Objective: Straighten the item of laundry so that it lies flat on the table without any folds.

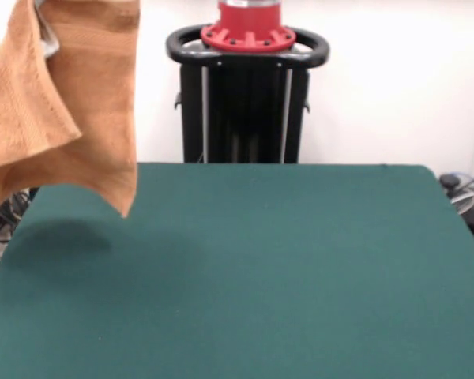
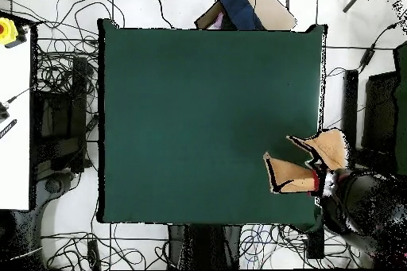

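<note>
Front view shows the towel (image 1: 59, 110) hanging in the air at the upper left, well above the tabletop (image 1: 245, 268), draped in uneven folds with one corner dangling lowest and a woven band visible near its top edge. Its top runs out of the picture, so whatever holds it is hidden there; a small grey patch shows behind the cloth near the top, too little to read. From overhead, the towel (image 2: 306, 168) appears as a bunched tan shape at the right edge of the tabletop (image 2: 199, 109), partly over the green surface and partly past its rim, with a dark and red mass just beside it that is probably the arm's end. Whether the claw is spread or pinching cannot be told from either picture, though the cloth hanging free suggests it is held from above. The green surface itself is bare. To do this step well, my judgement is that the cloth should be carried inward toward the middle of the surface before it comes down, since it now hangs near the edge and could slide off. Lowering it slowly, letting the dangling corner touch first and then dragging sideways, should help it unroll flat instead of piling onto itself.
</note>
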Robot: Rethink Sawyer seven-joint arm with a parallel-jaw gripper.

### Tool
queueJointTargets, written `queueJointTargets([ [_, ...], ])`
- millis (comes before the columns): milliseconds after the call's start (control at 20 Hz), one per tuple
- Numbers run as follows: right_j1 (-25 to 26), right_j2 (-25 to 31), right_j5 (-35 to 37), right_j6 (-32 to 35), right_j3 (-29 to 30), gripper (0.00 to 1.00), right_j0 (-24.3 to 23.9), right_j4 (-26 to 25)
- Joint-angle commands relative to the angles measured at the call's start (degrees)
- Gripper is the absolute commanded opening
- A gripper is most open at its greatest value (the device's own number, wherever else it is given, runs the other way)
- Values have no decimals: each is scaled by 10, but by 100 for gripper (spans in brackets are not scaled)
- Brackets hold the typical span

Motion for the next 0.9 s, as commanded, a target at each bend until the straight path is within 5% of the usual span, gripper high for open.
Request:
queueJointTargets([
  [50,128,101,-145,-83,27,0,1,-13],
  [350,163,173,-242,-95,78,0,-18,-19],
  [600,155,224,-218,-102,115,0,-28,-16],
  [900,127,254,-239,-27,188,0,-19,9],
])
